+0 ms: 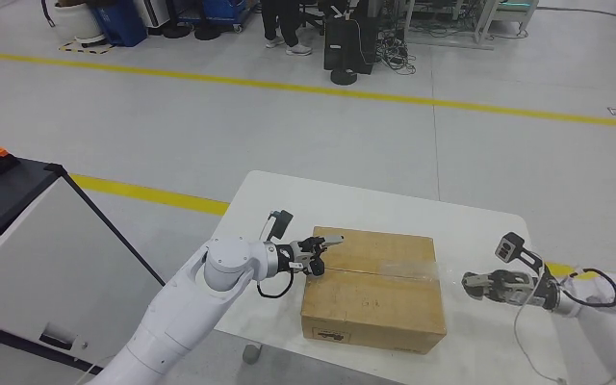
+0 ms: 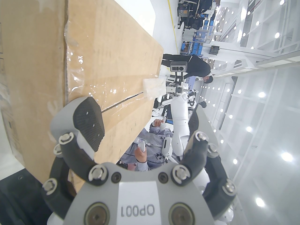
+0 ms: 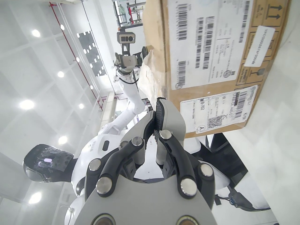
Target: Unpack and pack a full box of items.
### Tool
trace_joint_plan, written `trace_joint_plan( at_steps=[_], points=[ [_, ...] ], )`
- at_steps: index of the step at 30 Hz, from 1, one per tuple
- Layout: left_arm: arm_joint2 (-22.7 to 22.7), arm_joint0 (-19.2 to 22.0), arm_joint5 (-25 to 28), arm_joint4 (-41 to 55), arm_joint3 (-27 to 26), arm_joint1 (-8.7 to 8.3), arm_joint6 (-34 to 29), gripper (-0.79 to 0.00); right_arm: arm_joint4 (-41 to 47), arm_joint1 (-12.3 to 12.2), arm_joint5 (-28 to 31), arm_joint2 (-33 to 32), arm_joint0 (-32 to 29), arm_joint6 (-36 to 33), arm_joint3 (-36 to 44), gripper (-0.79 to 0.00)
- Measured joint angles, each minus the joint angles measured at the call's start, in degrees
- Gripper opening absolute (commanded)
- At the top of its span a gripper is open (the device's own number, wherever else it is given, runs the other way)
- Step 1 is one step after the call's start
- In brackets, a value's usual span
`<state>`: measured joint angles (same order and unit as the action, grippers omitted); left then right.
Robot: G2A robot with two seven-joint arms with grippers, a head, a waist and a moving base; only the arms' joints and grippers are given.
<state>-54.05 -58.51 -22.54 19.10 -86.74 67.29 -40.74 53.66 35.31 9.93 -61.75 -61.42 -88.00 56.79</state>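
White counter [image 1: 289, 197] on a pale grey floor [image 1: 192, 115] with yellow lines; one cardboard box [image 1: 375, 289] sits closed on the counter, nearer the robot's edge. Left side: left hand [image 1: 322, 255] is at the box's left top edge, by the end of the centre seam. The left wrist view shows it released, fingers [image 2: 88, 122] spread wide and nothing between them; one pad lies over the box top [image 2: 105, 47], the other hangs past the edge. Contact with the cardboard cannot be told. Centre: both top flaps are down, and clear tape [image 2: 117, 94] runs glossy along the seam, with a crumpled whitish end [image 2: 153, 86] at the far edge. Right side: the box's end face [image 3: 211, 76] carries white barcode labels [image 3: 211, 24]. Right hand [image 1: 470, 285] is just beside that face, low over the counter. Its fingers [image 3: 164, 118] are clenched, pad against pad, gripping the loose end of the tape.
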Motion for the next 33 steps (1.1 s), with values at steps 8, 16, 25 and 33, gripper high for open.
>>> trace_joint_plan(
  at_steps=[8,16,25,33],
  points=[
    [0.0,0.0,0.0,0.0,0.0,0.0,0.0,0.0,1.52,-4.9,0.83,-6.86,-5.2,0.0,13.95,-0.785],
    [0.0,0.0,0.0,0.0,0.0,0.0,0.0,0.0,1.28,-7.58,-3.38,-12.64,-9.63,0.0,23.17,-0.785],
    [0.0,0.0,0.0,0.0,0.0,0.0,0.0,0.0,0.92,-7.64,-4.07,-12.63,-9.73,0.0,23.56,-0.785],
    [-2.69,-1.9,1.87,-0.59,-2.64,-0.47,2.38,0.0,0.92,-7.64,-4.08,-12.63,-9.74,0.0,23.57,-0.785]
  ],
)
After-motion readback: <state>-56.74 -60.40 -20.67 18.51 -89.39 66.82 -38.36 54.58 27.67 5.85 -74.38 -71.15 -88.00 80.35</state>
